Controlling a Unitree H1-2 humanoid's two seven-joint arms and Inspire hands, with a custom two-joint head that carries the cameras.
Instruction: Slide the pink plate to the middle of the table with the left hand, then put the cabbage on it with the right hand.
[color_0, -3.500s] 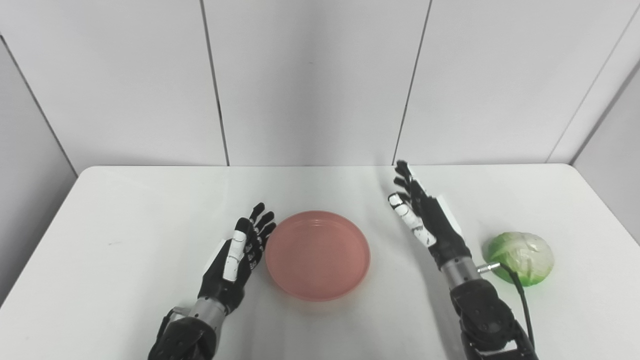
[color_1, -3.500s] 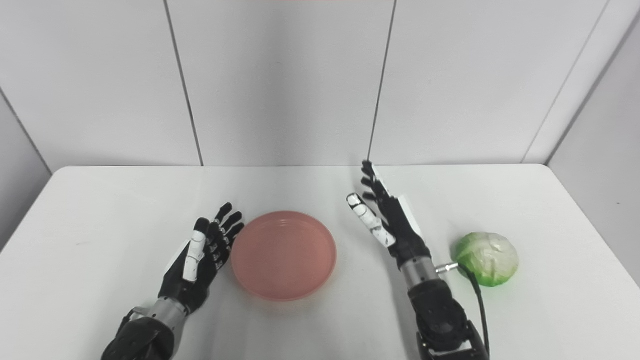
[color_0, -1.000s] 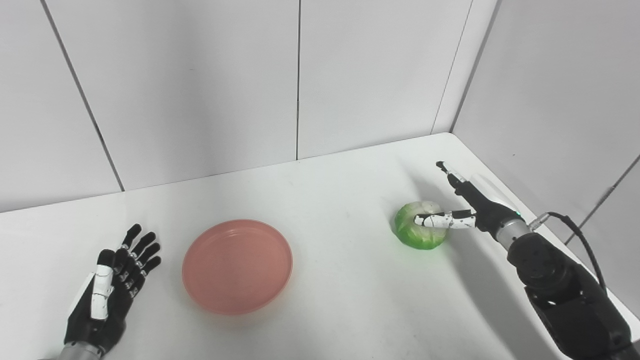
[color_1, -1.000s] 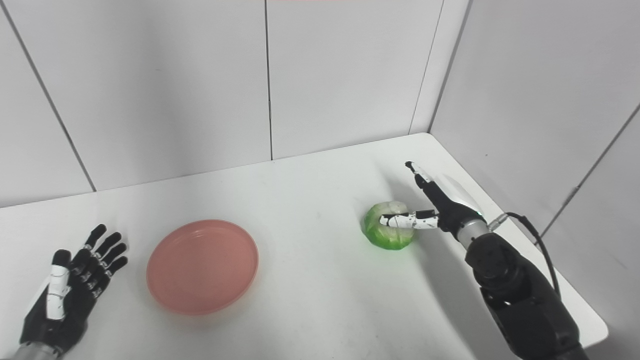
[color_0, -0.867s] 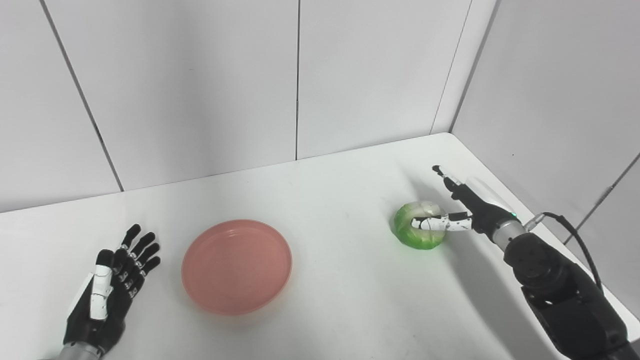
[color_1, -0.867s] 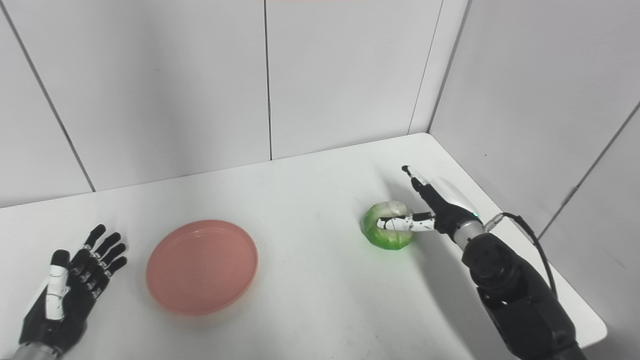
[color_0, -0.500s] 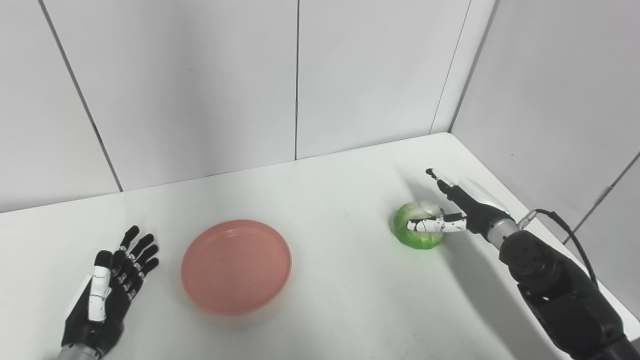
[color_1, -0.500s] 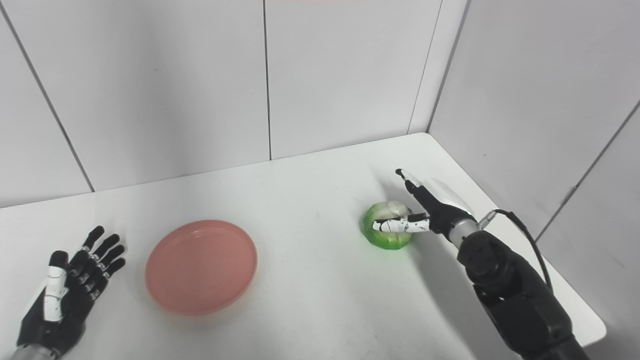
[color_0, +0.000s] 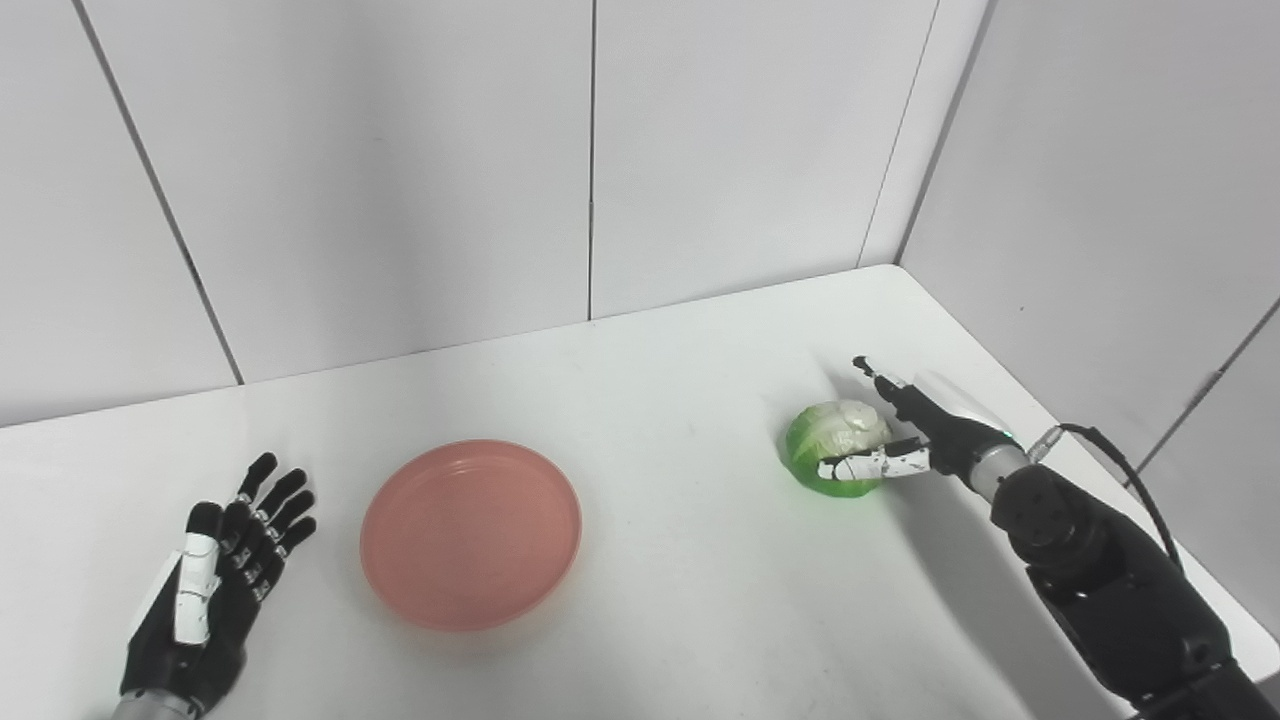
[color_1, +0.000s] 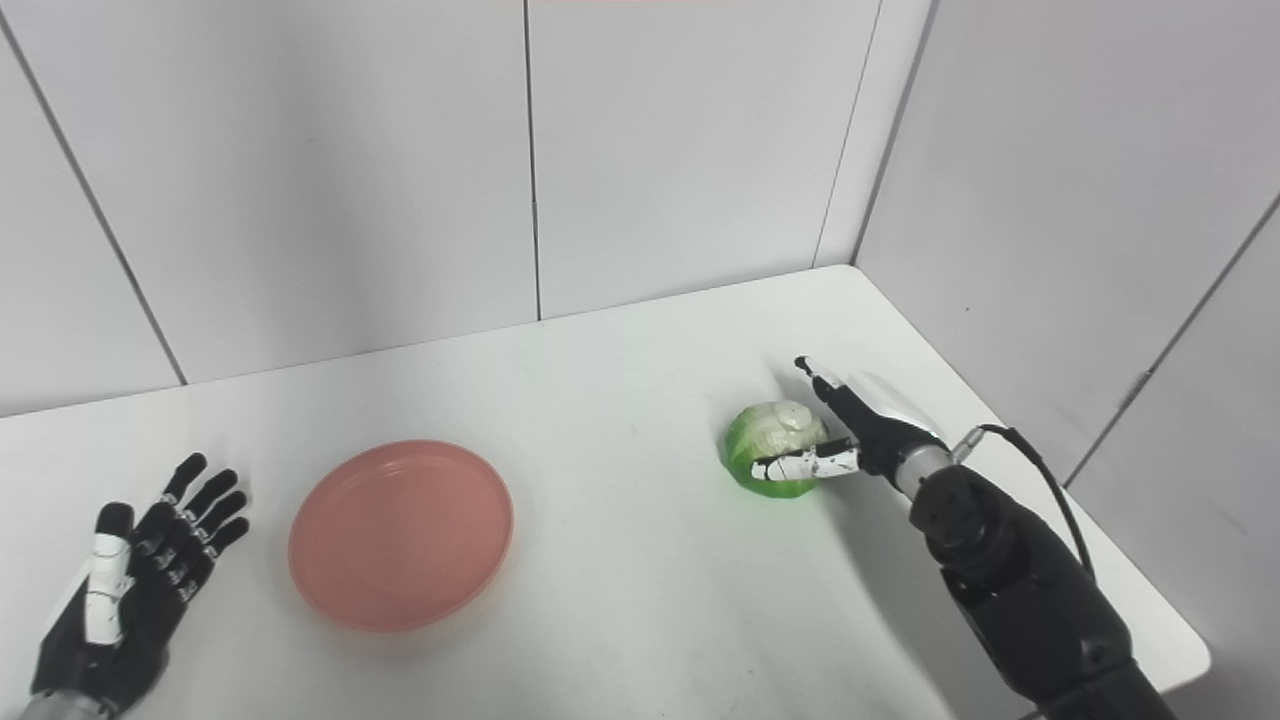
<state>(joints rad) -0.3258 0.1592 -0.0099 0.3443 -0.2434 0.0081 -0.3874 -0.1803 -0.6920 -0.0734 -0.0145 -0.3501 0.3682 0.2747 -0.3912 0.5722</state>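
The pink plate lies on the white table, left of the middle of the picture. The green cabbage rests on the table at the right. My right hand is against the cabbage's right side: the thumb lies along its near side and the fingers stretch straight past its far side, not curled on it. My left hand lies open and empty on the table, well left of the plate and apart from it.
The table's right edge runs close behind my right hand, with grey wall panels beyond. A black cable loops off my right wrist. Bare tabletop lies between plate and cabbage.
The camera has panned right since the oldest frames. In the last second my right hand sank beside the cabbage, and its thumb went from the cabbage's top to its near side. Plate and left hand stayed.
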